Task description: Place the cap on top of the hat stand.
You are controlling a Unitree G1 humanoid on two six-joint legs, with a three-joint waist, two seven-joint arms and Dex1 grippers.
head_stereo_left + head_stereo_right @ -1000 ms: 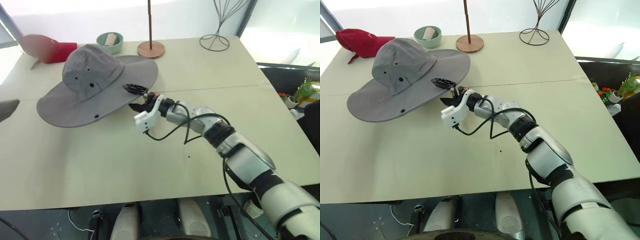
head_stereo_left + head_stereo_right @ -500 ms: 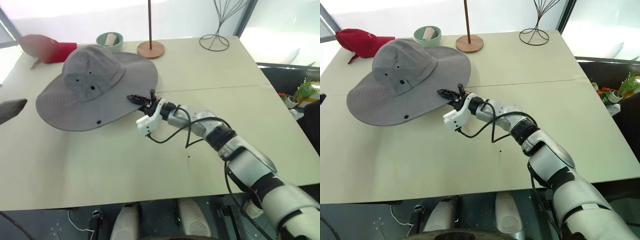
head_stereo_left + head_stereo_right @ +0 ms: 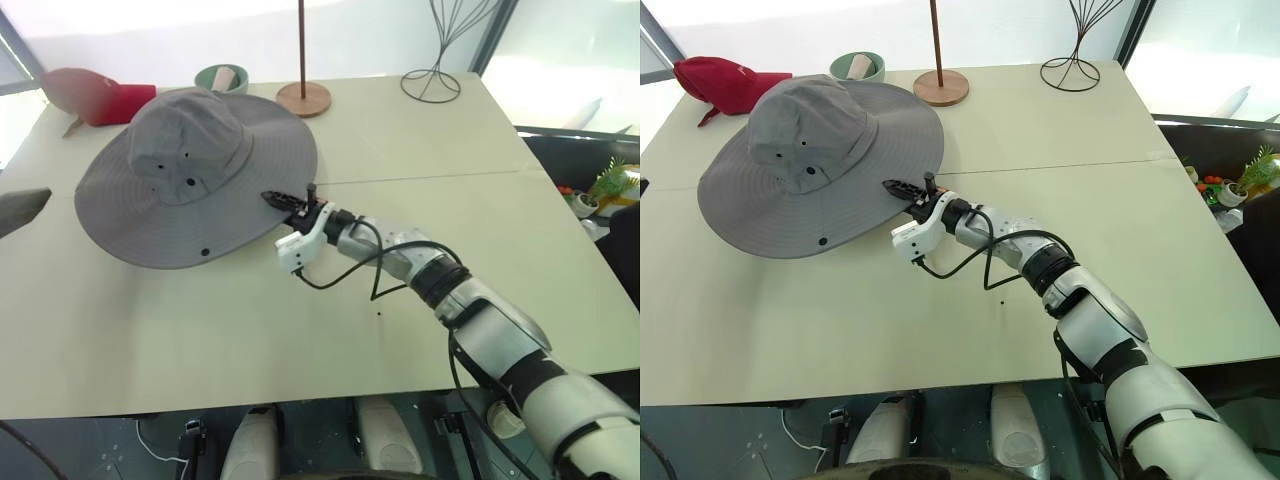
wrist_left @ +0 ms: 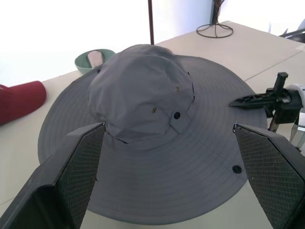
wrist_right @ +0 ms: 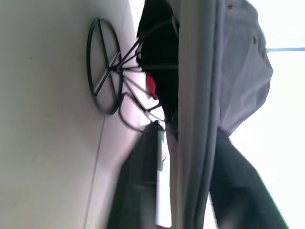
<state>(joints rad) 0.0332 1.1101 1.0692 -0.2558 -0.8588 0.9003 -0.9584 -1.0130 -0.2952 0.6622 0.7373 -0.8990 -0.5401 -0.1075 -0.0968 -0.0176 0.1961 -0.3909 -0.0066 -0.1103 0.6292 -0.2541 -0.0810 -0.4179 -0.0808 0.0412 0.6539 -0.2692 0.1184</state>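
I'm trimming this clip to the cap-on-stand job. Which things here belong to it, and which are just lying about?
Belong to the job:
- cap, resting over the stand
- hat stand, seen under the brim
- right gripper, at the brim's edge
- left gripper, facing the cap

Lying about:
- red cap
- green bowl
- wooden pole stand
- tall wire stand

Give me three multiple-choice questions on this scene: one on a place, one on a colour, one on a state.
1. The red cap sits at the table's: A far left corner; B far right corner; C near edge.
2. The bowl is: A blue; B green; C yellow.
3. The left gripper is: A open; B shut; C shut on the bowl.
Answers: A, it lies at the far left corner; B, its rim is pale green; A, its fingers stand wide apart.
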